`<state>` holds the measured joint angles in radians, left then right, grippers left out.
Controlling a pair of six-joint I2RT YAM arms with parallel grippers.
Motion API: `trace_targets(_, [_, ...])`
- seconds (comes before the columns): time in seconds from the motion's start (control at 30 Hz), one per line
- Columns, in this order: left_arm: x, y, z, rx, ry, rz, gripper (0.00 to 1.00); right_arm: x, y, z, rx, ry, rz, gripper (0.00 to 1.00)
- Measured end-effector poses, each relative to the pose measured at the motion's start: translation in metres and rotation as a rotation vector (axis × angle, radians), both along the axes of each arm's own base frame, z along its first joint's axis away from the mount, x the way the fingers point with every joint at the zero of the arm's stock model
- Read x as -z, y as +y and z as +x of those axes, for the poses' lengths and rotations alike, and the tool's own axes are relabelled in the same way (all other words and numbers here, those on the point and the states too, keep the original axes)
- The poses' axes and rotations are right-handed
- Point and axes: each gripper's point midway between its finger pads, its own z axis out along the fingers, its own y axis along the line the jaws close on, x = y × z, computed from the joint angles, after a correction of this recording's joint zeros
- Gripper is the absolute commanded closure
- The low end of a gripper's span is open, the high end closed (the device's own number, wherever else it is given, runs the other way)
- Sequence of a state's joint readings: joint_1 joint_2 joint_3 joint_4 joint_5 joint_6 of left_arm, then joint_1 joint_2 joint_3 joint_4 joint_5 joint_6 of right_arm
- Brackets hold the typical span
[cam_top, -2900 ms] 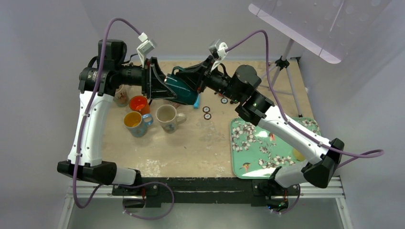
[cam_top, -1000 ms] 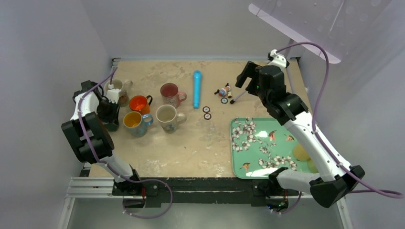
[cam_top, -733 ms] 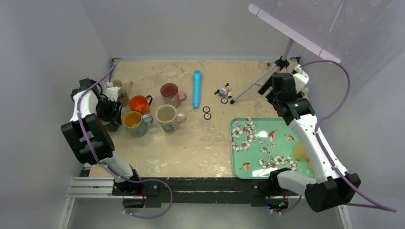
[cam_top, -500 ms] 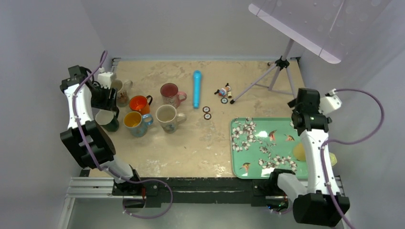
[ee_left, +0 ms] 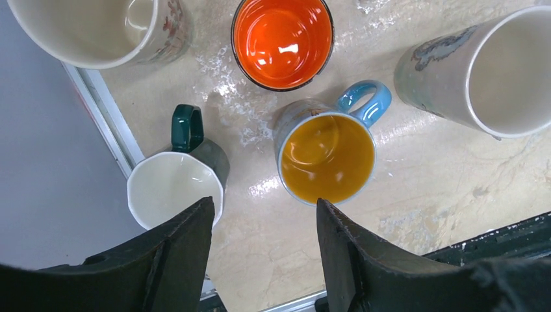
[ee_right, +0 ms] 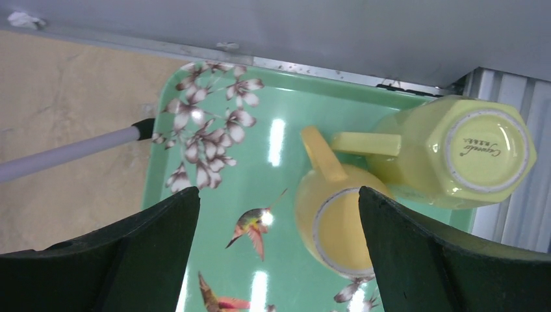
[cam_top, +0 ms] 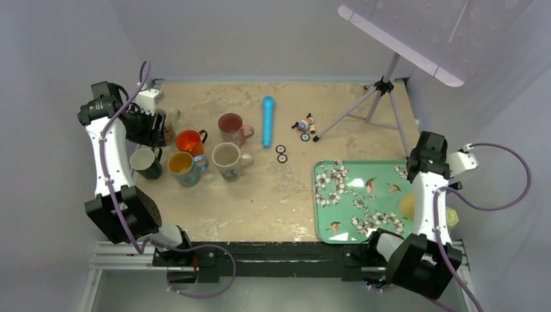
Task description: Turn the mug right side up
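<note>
Tray (cam_top: 344,218): one.
Upright mugs on the tabletop (cam_top: 279,195), left of the tray: six. These are the dark green mug (ee_left: 175,188), orange mug (ee_left: 282,40), blue-handled mug (ee_left: 328,156), cream mug (ee_left: 500,71), floral mug (ee_left: 84,32) and maroon mug (cam_top: 230,125).
Yellow mugs at the tray's right edge: two. These are the octagonal yellow mug (ee_right: 484,149) and round yellow mug (ee_right: 334,224).
Beyond the tray: blue cylinder (cam_top: 268,121), one; tripod (cam_top: 383,85), one; small round discs (cam_top: 281,149), three.
Small figures (cam_top: 303,123) beside the discs: count cannot be determined.

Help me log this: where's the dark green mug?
Top view: the dark green mug sits far left on the table, left of the blue-handled mug.
</note>
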<state>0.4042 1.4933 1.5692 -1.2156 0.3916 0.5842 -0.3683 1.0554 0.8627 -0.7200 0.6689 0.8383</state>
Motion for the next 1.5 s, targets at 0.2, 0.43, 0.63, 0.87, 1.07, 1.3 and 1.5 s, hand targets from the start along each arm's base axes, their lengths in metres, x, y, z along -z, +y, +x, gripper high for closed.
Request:
trace_targets(0.2, [-0.002, -0.004, -0.004, 0.007, 0.003, -0.009, 0.36, 0.013, -0.019, -0.016, 0.090, 0.060, -0.021, 0.06])
trace_targets(0.43, [-0.003, -0.004, -0.006, 0.008, 0.002, -0.010, 0.36, 0.035, -0.020, -0.020, 0.101, 0.080, 0.002, 0.08])
trace_targets(0.63, [-0.003, -0.005, -0.006, 0.008, 0.004, -0.010, 0.36, 0.041, -0.018, -0.010, 0.069, 0.045, 0.035, 0.18])
trace_targets(0.87, [-0.016, -0.006, -0.001, 0.014, -0.034, -0.010, 0.35, 0.054, 0.011, 0.014, -0.100, -0.044, 0.141, 0.21])
trace_targets(1.07, [-0.031, -0.007, 0.007, 0.022, -0.084, -0.015, 0.35, 0.071, 0.080, 0.029, -0.357, -0.020, 0.249, 0.21])
trace_targets(1.3, [-0.030, -0.006, 0.011, 0.021, -0.087, -0.020, 0.35, 0.062, 0.169, 0.061, -0.717, 0.042, 0.358, 0.16])
trace_targets(1.5, [-0.022, -0.007, 0.010, 0.023, -0.076, -0.025, 0.35, 0.038, 0.177, 0.094, -0.922, 0.211, 0.294, 0.07])
